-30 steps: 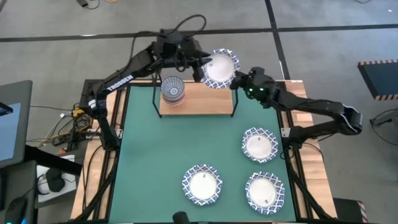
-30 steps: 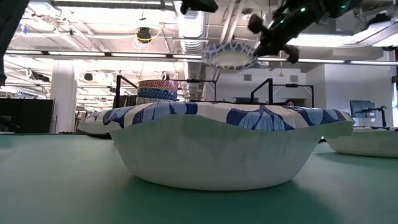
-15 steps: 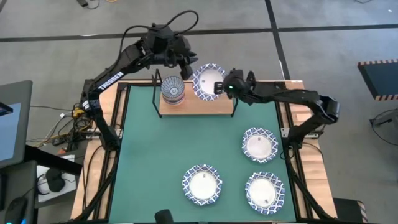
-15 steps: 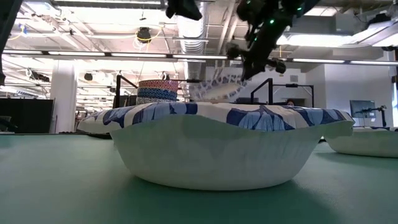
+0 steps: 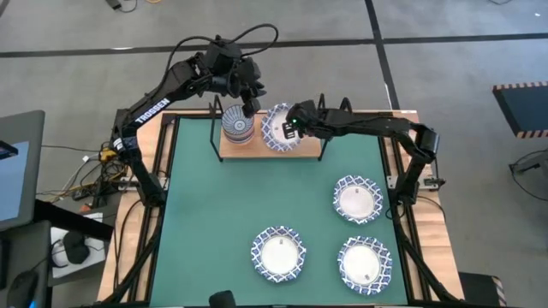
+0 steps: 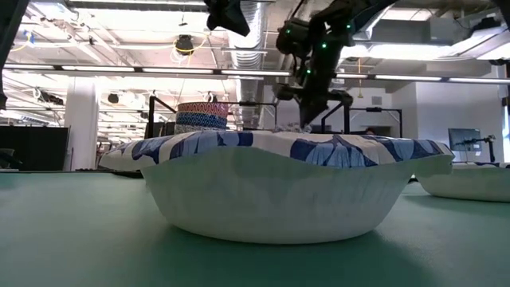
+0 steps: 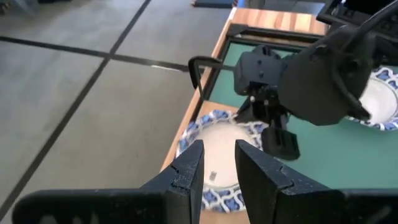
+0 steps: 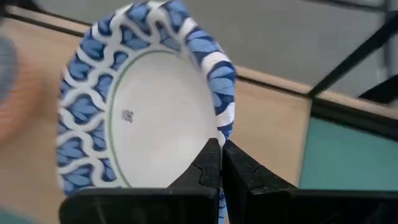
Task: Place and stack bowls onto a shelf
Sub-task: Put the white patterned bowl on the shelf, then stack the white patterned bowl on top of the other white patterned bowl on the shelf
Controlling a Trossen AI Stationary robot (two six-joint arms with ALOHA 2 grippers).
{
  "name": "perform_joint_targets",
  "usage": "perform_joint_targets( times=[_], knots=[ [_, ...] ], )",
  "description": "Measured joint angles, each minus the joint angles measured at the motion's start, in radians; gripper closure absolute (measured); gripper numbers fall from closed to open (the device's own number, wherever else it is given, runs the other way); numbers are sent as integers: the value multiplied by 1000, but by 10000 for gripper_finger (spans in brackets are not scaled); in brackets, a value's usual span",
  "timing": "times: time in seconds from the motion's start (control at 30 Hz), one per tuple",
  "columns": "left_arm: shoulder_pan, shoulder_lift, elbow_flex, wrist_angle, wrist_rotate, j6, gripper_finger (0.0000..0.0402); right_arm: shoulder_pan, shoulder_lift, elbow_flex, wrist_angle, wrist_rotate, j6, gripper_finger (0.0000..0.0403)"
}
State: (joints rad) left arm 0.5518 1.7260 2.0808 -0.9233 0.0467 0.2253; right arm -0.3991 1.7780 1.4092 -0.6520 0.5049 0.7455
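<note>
Pinching a white bowl's (image 5: 278,127) rim, the right end effector (image 5: 293,125) apparently rests it on the shelf (image 5: 310,146).

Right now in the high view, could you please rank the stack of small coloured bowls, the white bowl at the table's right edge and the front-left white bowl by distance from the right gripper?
From the right gripper, over the shelf:
1. Stack of small coloured bowls, on the shelf's left end.
2. White blue-rimmed bowl at the mat's right edge.
3. Front-left white blue-rimmed bowl, near the front edge.
</note>
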Motion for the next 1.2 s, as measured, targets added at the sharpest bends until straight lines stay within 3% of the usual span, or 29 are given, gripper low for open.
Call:
perform_joint_targets(
  times=[0.47, 0.93, 1.2],
  knots=[
    [0, 0, 0, -11, -2, 0, 324, -30, 21, 19, -44, 23, 24, 329],
    [0, 0, 0, -15, -3, -2, 324, -32, -2, 19, -70, 22, 36, 227],
    [7, -26, 0, -37, 8, 0, 324, 25, -155, 17, -89, 68, -17, 225]
  ],
)
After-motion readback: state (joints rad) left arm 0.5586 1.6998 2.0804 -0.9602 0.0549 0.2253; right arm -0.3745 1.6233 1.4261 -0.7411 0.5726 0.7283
